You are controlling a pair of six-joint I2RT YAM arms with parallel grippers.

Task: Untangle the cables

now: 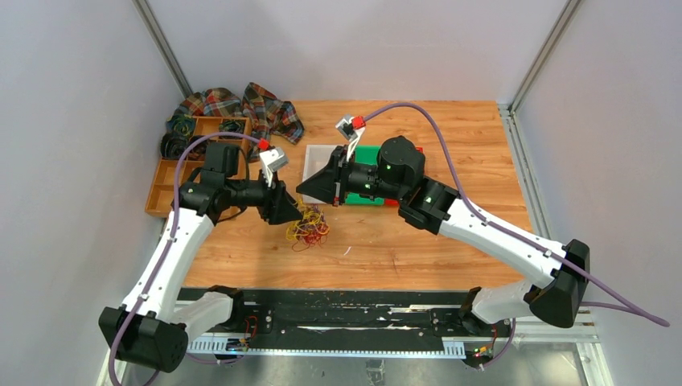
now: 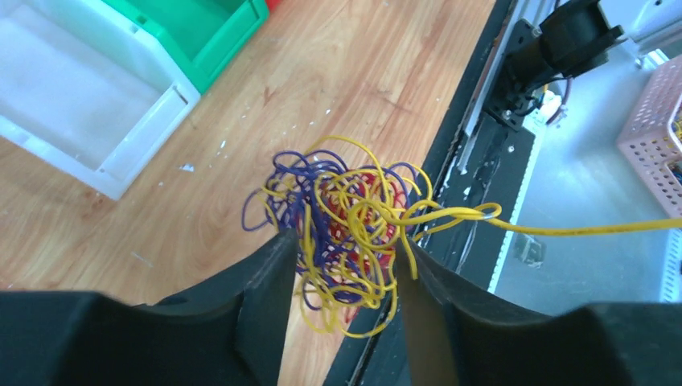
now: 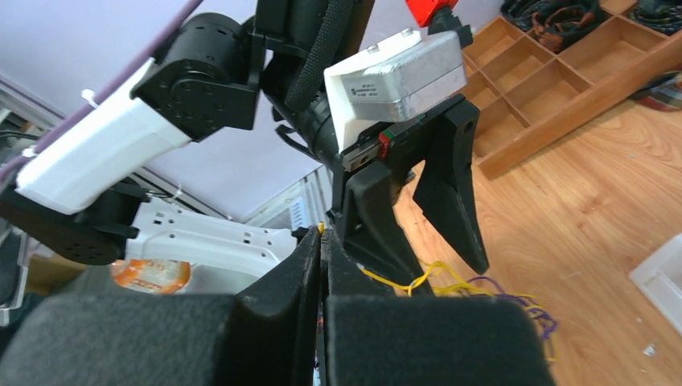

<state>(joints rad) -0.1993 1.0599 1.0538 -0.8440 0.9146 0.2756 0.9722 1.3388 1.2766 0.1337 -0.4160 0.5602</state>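
Note:
The cables are a tangle of thin yellow, purple-blue and red strands (image 1: 308, 227) hanging above the wooden table, just in front of both grippers. In the left wrist view the tangle (image 2: 346, 201) sits between my left gripper's open fingers (image 2: 269, 273), and the left gripper (image 2: 347, 241) does not clamp it. One yellow strand (image 2: 579, 229) runs taut out to the right. My right gripper (image 3: 322, 239) is shut on this yellow strand (image 3: 386, 280), whose end pokes out at the fingertips. In the top view the left gripper (image 1: 289, 213) and the right gripper (image 1: 302, 191) almost meet.
A white tray (image 1: 315, 157) and a green bin (image 1: 368, 153) stand just behind the grippers. A wooden divided organizer (image 1: 163, 189) with dark coiled rolls and a plaid cloth (image 1: 241, 104) lie at the back left. The table's front edge and black rail (image 1: 322, 301) are near the tangle.

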